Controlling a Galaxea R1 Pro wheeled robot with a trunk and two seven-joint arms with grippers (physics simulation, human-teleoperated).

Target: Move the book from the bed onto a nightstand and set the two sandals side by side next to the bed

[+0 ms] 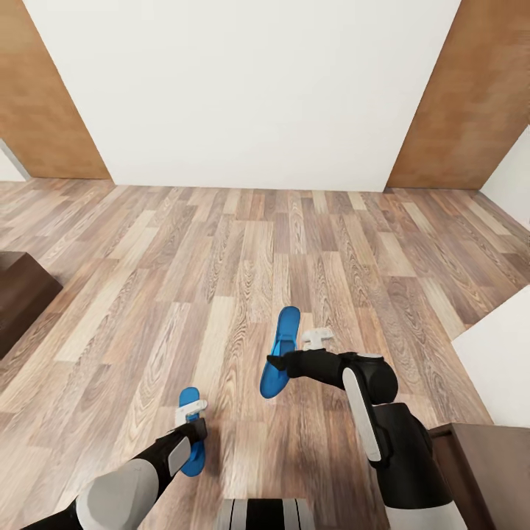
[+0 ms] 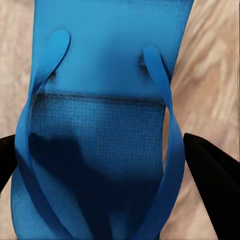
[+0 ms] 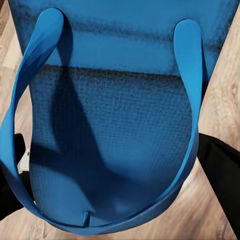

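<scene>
Two bright blue sandals are in my grippers over the wood-plank floor. The left gripper [image 1: 193, 430] is shut on one sandal [image 1: 191, 456] low in the head view. In the left wrist view that sandal [image 2: 100, 100] lies strap side up between my dark fingers [image 2: 212, 190]. The right gripper [image 1: 277, 362] is shut on the other sandal [image 1: 285, 327], which points away from me. Its sole [image 3: 120, 125] sits between my right fingers [image 3: 222, 170]. The book is out of view.
A pale grey-white wall corner [image 1: 500, 361] shows at the right edge. A dark brown wooden top [image 1: 489, 471] lies just below it by my right arm. Another dark wooden piece [image 1: 18, 294] stands at the left. White wall [image 1: 250, 88] with brown panels ahead.
</scene>
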